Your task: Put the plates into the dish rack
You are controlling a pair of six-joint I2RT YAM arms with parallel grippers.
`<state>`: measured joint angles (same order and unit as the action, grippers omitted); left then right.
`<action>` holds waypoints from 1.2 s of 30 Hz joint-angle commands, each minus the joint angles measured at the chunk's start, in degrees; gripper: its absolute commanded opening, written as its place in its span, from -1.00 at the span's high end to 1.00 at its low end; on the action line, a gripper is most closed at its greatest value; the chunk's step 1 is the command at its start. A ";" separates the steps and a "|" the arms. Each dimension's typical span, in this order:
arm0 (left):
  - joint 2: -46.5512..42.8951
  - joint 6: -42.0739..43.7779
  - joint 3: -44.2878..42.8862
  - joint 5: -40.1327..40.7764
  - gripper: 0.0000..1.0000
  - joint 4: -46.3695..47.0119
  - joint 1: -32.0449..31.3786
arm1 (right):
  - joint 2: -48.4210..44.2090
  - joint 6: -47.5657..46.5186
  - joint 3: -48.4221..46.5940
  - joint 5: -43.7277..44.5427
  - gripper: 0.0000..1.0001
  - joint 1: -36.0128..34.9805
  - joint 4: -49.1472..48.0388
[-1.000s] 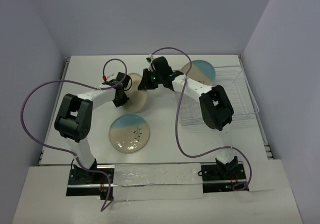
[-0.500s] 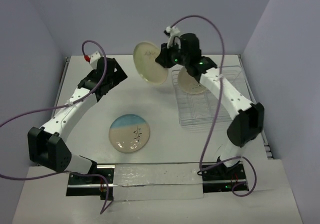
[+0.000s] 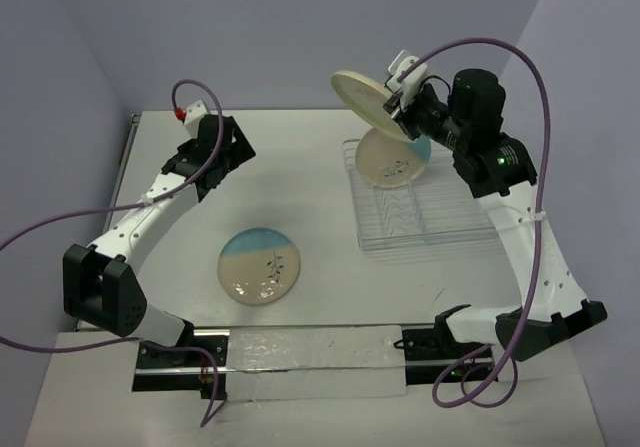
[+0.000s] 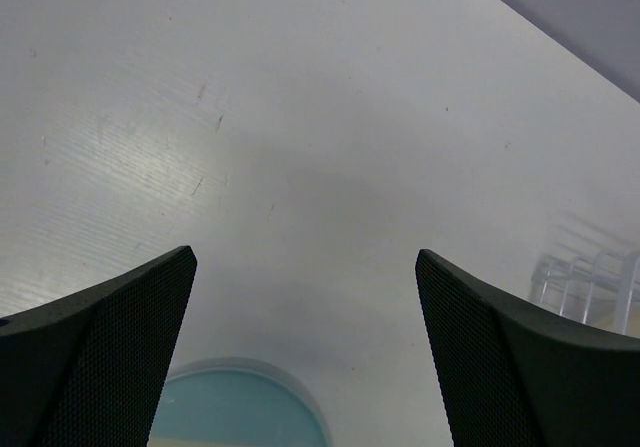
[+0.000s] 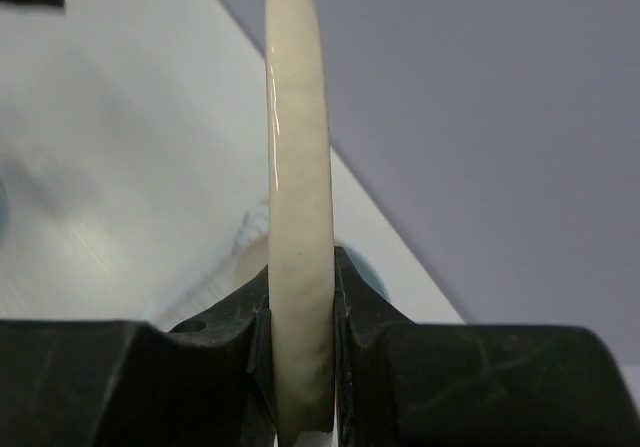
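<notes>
White tabletop (image 3: 300, 182) stands between pale lilac walls (image 3: 300, 37), with both arms reaching out from its near edge.

The right claw (image 3: 398, 104) is clenched on the rim of the all-cream plate (image 3: 362, 94). In the right wrist view that claw (image 5: 300, 367) pinches the cream plate (image 5: 298, 217) edge-on, one finger pressed to each face. The plate is held in the air, tilted, above the far-left corner of the dish rack (image 3: 450, 222). Directly under it a half-blue, half-cream plate (image 3: 392, 157) stands in that same corner of the rack, leaning among the upright wires with its cream half and dark sprig towards the camera.

The left claw (image 3: 232, 149) is released, its jaws spread wide with nothing between them. It hangs over the far-left part of the tabletop, well apart from the rack. From the left wrist, the claw (image 4: 305, 297) looks down on bare tabletop, with a corner of the wire rack (image 4: 590, 277) at the right edge.

A second blue-and-cream plate (image 3: 259, 265) lies flat on the tabletop, left of the rack and apart from it. Its blue half faces the far side, and its blue rim (image 4: 240, 412) shows between the left claw's fingers (image 4: 110, 357).
</notes>
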<state>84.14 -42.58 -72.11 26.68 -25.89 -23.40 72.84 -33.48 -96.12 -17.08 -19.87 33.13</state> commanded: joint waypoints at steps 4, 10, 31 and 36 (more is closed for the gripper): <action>4.44 4.23 -4.18 5.41 -0.99 2.54 1.03 | 4.18 -17.37 -0.41 9.30 1.00 1.27 8.85; 6.91 4.62 -5.05 4.52 -0.99 3.39 2.49 | 4.67 -33.84 -3.37 10.13 1.00 2.32 20.10; 10.46 5.84 -6.18 3.67 -0.99 4.41 3.36 | 20.86 -50.95 -13.80 14.81 1.00 4.75 29.73; 10.78 5.69 -6.26 3.81 -0.99 4.09 3.45 | 21.80 -51.56 -12.38 15.47 1.00 4.66 28.65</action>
<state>94.67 -37.67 -75.90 30.25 -23.30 -20.40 95.17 -82.37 -105.14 -3.69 -15.49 66.74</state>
